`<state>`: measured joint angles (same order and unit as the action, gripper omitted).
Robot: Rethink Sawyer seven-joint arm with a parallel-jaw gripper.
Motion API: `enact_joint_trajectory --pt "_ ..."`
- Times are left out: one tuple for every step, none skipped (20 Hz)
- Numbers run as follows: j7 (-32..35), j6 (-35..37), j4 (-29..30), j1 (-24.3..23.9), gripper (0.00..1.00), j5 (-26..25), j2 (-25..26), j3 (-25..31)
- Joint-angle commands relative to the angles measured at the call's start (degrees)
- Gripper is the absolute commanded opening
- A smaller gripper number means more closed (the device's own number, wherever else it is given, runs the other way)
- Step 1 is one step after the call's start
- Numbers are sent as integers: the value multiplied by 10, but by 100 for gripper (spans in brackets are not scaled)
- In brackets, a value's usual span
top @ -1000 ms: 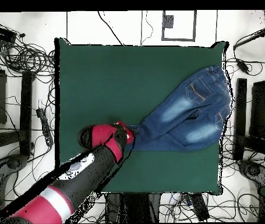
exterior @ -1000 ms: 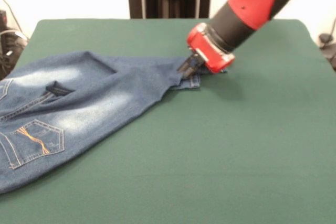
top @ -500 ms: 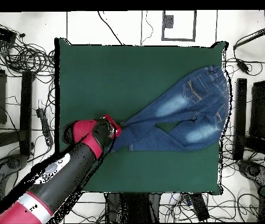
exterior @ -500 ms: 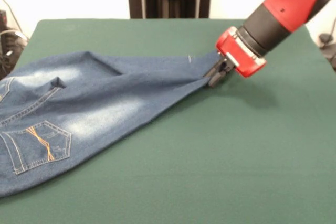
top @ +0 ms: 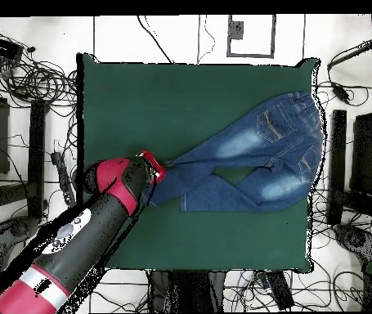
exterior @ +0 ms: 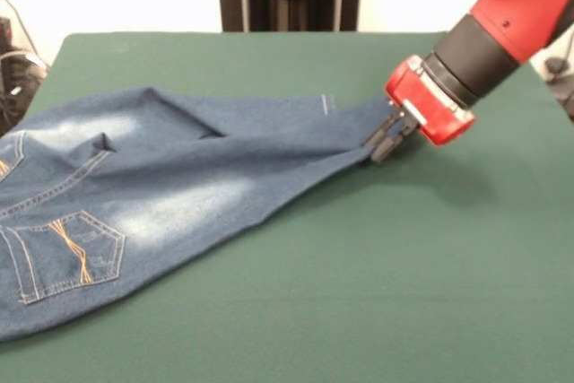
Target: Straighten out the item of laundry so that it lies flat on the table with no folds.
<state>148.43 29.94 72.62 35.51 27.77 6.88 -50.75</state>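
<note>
As seen across the bench, nearest first:
Bench (exterior: 386, 293): green cloth top.
Jeans (exterior: 161, 195): waist at the left edge, one leg stretched rightward.
Gripper (exterior: 384, 139): jaws closed on that leg's side edge.

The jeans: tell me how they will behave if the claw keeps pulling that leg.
The jeans are probably floppy: the leg held by the claw stretches taut while the rest creases. They likely drag rather than slide freely on the table.
</note>
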Motion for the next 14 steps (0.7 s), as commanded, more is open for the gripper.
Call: enact_joint_trajectory --pt "192 1 -91 11 0 76 29 45" --pt "193 -2 -96 9 0 83 27 53" --pt "196 -2 -101 9 0 86 30 51" --pt "203 4 -112 9 0 92 36 44" --pt "205 10 -119 9 0 94 40 39" --pt "207 17 -126 8 0 95 44 34" --pt "206 21 -130 7 0 98 47 33" --pt "208 31 -141 6 0 99 53 26" --pt "207 34 -145 6 0 99 57 21" --pt "215 45 -161 7 0 100 70 5" --pt "219 49 -166 8 0 101 75 -4" --pt "231 56 -180 8 0 104 89 -24" --pt "237 49 -185 8 0 109 94 -27" --pt "244 43 -190 7 0 114 99 -31"
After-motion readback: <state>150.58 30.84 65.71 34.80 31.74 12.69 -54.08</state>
